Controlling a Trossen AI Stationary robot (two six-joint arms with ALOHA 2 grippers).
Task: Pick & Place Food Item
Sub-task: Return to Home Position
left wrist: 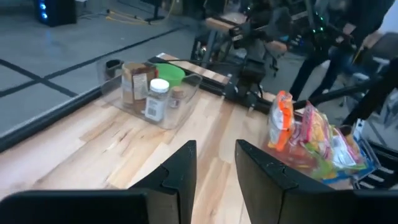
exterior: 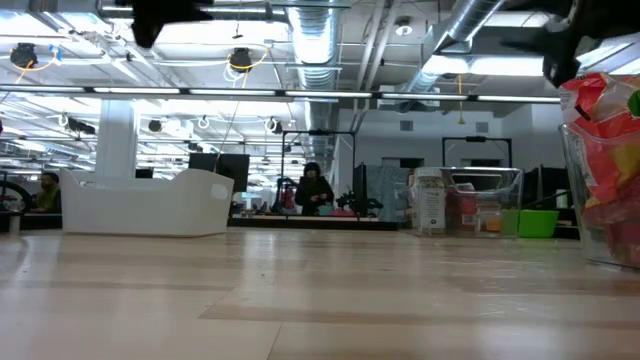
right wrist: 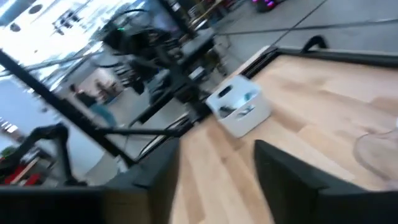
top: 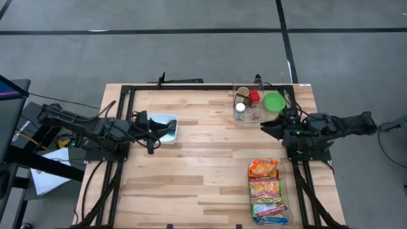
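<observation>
A clear bin (top: 285,205) at the near right holds several bright snack packets (top: 265,189); they also show in the left wrist view (left wrist: 308,134) and the low view (exterior: 605,140). A white bin (top: 170,121) stands at the left and also shows in the right wrist view (right wrist: 239,111). My left gripper (top: 166,130) hovers over the white bin's near side, open and empty, as its wrist view shows (left wrist: 216,163). My right gripper (top: 266,126) hovers near the right edge, just short of the jar container, open and empty, as its wrist view shows (right wrist: 217,168).
A clear container (top: 247,102) with several jars and a red-capped item stands at the far right, a green bowl (top: 275,101) beside it. The wooden tabletop (top: 203,165) lies between the two arms. People and desks show in the room behind (exterior: 313,188).
</observation>
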